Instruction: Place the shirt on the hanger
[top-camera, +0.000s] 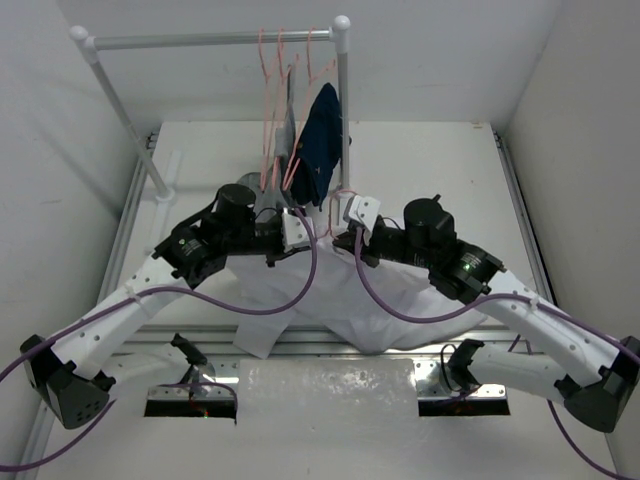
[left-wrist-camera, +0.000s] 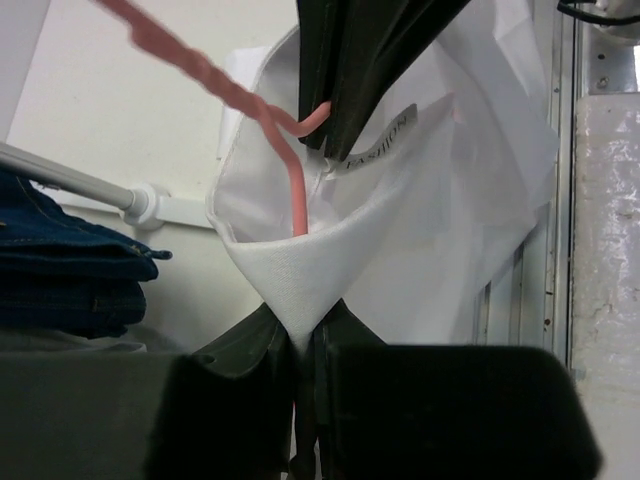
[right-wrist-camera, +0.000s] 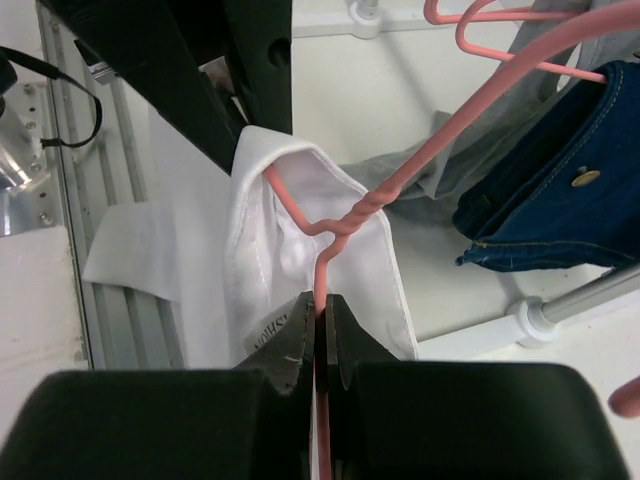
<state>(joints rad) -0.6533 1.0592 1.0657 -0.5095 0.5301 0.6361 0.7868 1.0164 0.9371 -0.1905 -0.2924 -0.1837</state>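
The white shirt (top-camera: 300, 300) hangs down between the two arms, its lower part spread on the table. My left gripper (left-wrist-camera: 305, 340) is shut on a point of the shirt's collar (left-wrist-camera: 290, 270); in the top view this gripper (top-camera: 305, 232) sits just left of centre. The pink wire hanger (right-wrist-camera: 370, 205) runs down inside the collar opening (right-wrist-camera: 260, 240). My right gripper (right-wrist-camera: 320, 312) is shut on the hanger's wire just below its twisted neck, and in the top view it (top-camera: 345, 228) faces the left gripper closely. The hanger's wire (left-wrist-camera: 298, 190) enters the collar in the left wrist view.
A white tube rail (top-camera: 215, 40) stands at the back with several other pink hangers (top-camera: 270, 100), a navy-blue garment (top-camera: 322, 140) and a grey garment (right-wrist-camera: 450, 170) hanging or lying by it. Purple cables loop under both wrists. Metal rails edge the table.
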